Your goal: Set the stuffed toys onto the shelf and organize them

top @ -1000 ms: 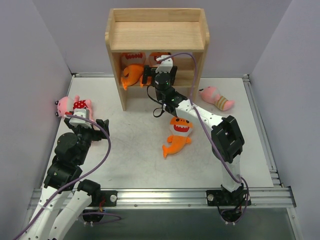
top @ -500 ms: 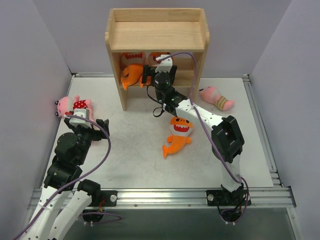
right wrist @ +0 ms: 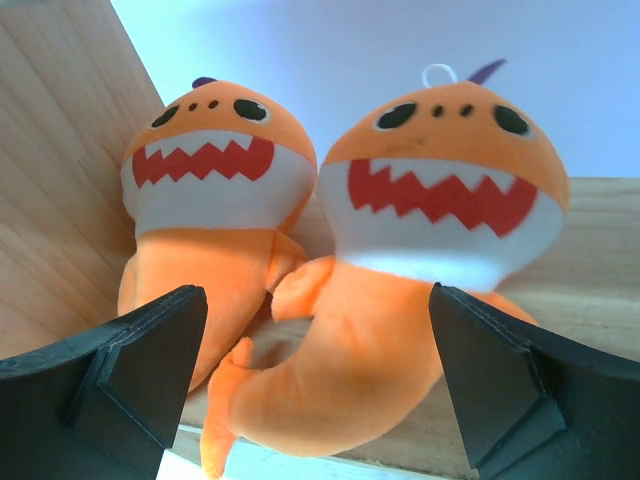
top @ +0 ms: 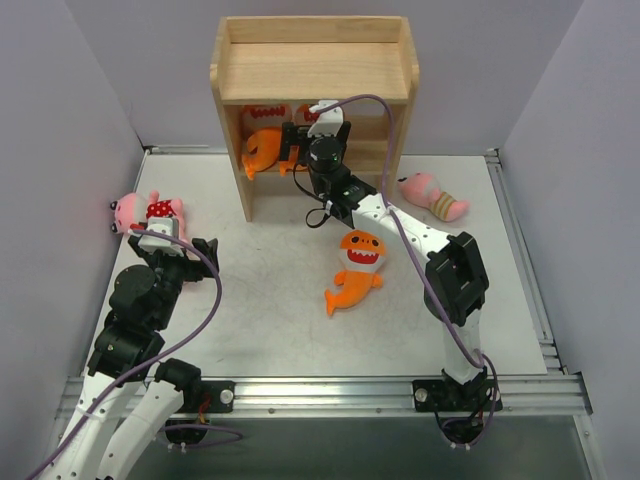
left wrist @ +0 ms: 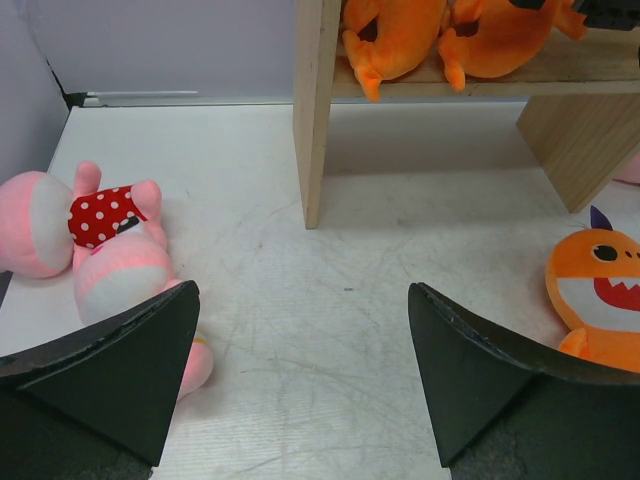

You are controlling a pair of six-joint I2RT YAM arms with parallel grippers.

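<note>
On the middle tier of the wooden shelf point(top: 315, 72) two orange fish toys sit side by side, one on the left point(right wrist: 205, 200) and one on the right point(right wrist: 435, 220). My right gripper point(right wrist: 316, 292) is open at the shelf front point(top: 318, 132), its fingers standing either side of the right fish's tail without clamping it. A third orange fish point(top: 355, 268) lies on the table. The polka-dot pink doll point(left wrist: 100, 245) lies just left of my open, empty left gripper point(left wrist: 300, 287). A striped pink doll point(top: 433, 195) lies right of the shelf.
The shelf's side panel point(left wrist: 315, 110) stands ahead of the left gripper. Grey walls close in the table on the left and right, with a metal rail point(top: 330, 390) along the near edge.
My right gripper has risen a little and shifted slightly left at the shelf's middle tier, still open. The left arm has not moved.
</note>
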